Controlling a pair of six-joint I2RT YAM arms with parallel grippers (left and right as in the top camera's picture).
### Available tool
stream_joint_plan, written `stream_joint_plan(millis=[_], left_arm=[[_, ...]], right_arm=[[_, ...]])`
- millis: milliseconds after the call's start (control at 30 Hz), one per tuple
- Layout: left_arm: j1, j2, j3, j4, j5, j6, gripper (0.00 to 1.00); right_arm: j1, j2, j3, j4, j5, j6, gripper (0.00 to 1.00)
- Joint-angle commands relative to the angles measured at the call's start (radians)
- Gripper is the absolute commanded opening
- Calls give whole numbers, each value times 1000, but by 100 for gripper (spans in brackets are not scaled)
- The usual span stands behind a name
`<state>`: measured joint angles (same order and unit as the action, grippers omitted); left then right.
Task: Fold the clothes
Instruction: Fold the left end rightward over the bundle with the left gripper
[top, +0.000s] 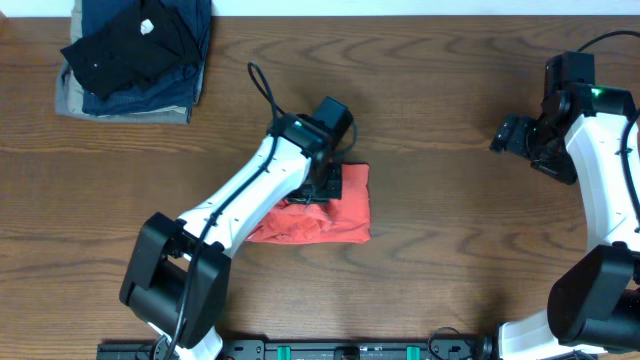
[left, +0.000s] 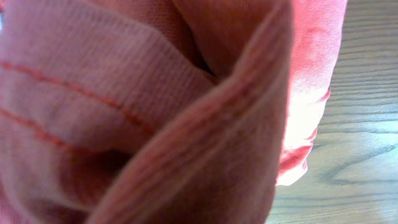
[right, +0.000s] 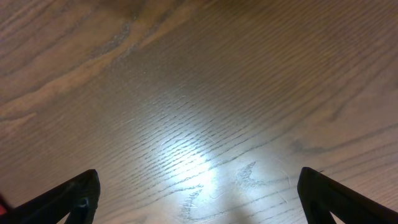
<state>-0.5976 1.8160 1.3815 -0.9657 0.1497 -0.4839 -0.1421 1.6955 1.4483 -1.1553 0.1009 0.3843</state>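
The clothes (top: 345, 212) are an orange-red shirt folded into a small bundle on the middle of the wooden table. My left gripper (top: 325, 186) is down on the bundle's top middle part. In the left wrist view the pinkish-red fabric of the clothes (left: 124, 112) fills nearly the whole frame and hides the jaws, so their state does not show. My right gripper (top: 512, 135) hovers far to the right, away from the shirt. In the right wrist view the right gripper (right: 199, 199) is wide open over bare wood, with one dark fingertip (right: 81, 196) at each lower corner.
A stack of black, navy and khaki folded garments (top: 135, 60) lies at the table's back left corner. The left arm (top: 240, 200) stretches diagonally from the front edge to the bundle. The right arm's base (top: 590, 300) stands at the front right.
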Motion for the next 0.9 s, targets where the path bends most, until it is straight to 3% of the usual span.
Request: stream_joint_plan(millis=[0,267,333,567,667,867], left_arm=[[-27,-5,-9,26,-1,-54,16],[-51,-5,-32,100,-2,-71,17],[-51,-5,-31,101,-1,-70,27],[-77,-6,9,100,57,-11,32],[-108,-6,12,141,74,-11,47],[-165,1,10,203,74,-15,51]], right_arm=[[-1,-8,9,0,-2,-11,99],[-1,-8,9,0,-2,-11,99],[-1,-8,9,0,-2,-11,99],[-1,-8,9,0,-2,-11,99],[-1,-8,9,0,-2,-11,99],[-1,-8,9,0,-2,-11,99]])
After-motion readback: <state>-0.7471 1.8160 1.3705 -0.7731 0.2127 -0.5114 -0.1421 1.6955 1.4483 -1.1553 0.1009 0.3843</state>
